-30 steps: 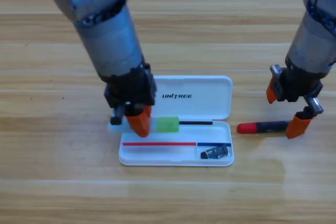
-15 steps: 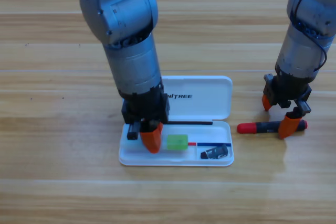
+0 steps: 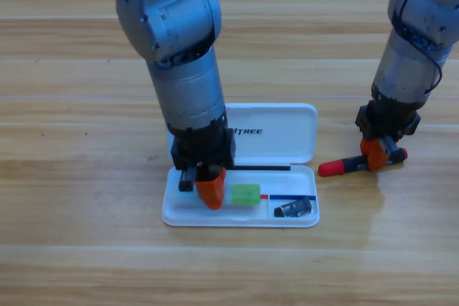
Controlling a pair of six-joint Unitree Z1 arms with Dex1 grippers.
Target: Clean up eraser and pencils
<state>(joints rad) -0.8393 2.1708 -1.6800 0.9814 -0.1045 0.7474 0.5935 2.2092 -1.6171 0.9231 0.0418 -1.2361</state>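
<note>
Right gripper (image 3: 379, 154) sat low on the red marker (image 3: 343, 166), fingers closed across its barrel near the right-hand end; red cap end stuck out to the left, a short stub showed past the fingers on the right. Marker's long axis ran roughly left-right, tilted a little, right end higher in the picture. It lay on the worktop (image 3: 79, 249) just right of the case (image 3: 310, 220), cap end close to the case's corner but apart from it. Judged: the case lay to the left of these fingers, so the carry would go left and slightly down, and the marker's axis already ran near parallel to the tray's long slot.

Left gripper (image 3: 205, 188) stood inside the tray's left half, pointing down, on or over the green stick (image 3: 244, 193) (only its bright green end showed; whether the fingers were apart or together I could not tell). Stick looked to lie along the tray.

Eraser (image 3: 294, 208) already lay in the tray's small right compartment.
</note>
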